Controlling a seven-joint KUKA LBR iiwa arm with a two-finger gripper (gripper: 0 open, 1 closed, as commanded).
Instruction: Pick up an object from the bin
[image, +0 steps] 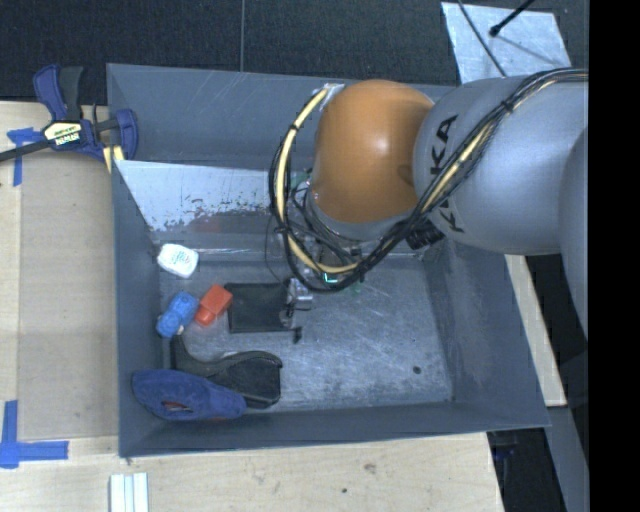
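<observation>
While hanging low under orange wrist cover (365, 150) in camera view, at right edge of flat black block (255, 308), mid-left of bin (400, 340): gripper (294, 310). Spread or pressed together: cannot tell, masked by cover and cables. Just left of block: orange piece (213, 303), blue piece (177, 313). Toward front wall: dark heap (200, 390). Risk: edge-only bite, so block tipping or slipping on lift; maybe knocking orange piece.

Lighting: even, moderate, from overhead. Highlights: soft sheen on the orange cover (372, 120) and grey arm (520, 150); pale lit band on the far wall of the bin (200, 195). Shadow lies beneath the gripper (295, 312) and gathers in the near left corner.
</observation>
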